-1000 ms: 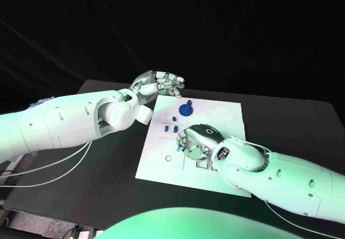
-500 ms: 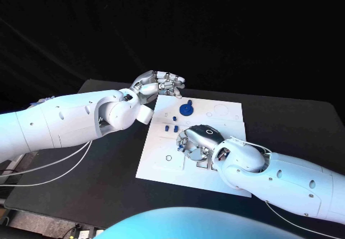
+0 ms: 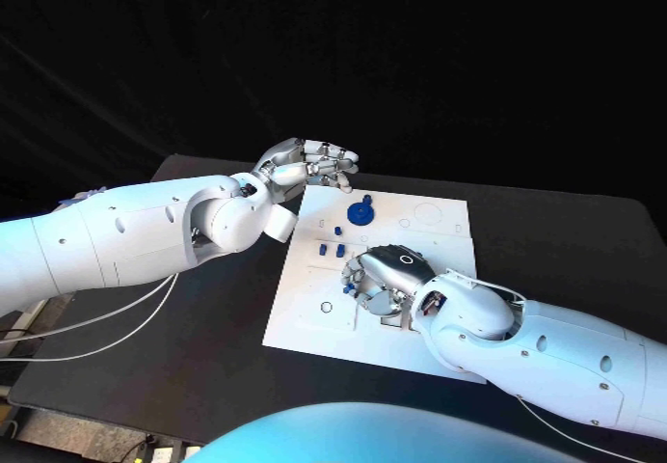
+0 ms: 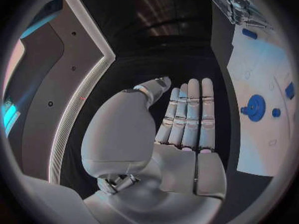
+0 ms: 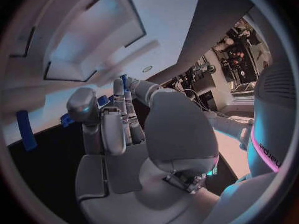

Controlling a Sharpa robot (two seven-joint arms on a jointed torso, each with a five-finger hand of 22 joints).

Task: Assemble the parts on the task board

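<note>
The white task board (image 3: 431, 217) lies in the middle of the black table. A blue round part with a knob (image 3: 361, 210) stands near its far edge and also appears in the left wrist view (image 4: 255, 107). Small blue pegs (image 3: 331, 249) stand on the board's left side. My right hand (image 3: 386, 275) hovers low over the board's middle with its fingers pointing down, pinching a small blue part (image 3: 348, 286). In the right wrist view its fingers (image 5: 118, 119) are curled with nothing in the palm, and blue parts (image 5: 102, 100) lie near their tips. My left hand (image 3: 306, 159) hangs off the board's far left corner, fingers straight and holding nothing (image 4: 187, 119).
The board has shallow rectangular recesses (image 5: 93, 35) and small round holes (image 3: 324, 308). A blue bar (image 5: 25, 129) lies at the board's edge in the right wrist view. White cables (image 3: 97, 328) run across the table's left side. Bare black table (image 3: 570, 231) lies right of the board.
My right hand has crept slightly toward the near side of the board. The left hand and the parts have not moved.
</note>
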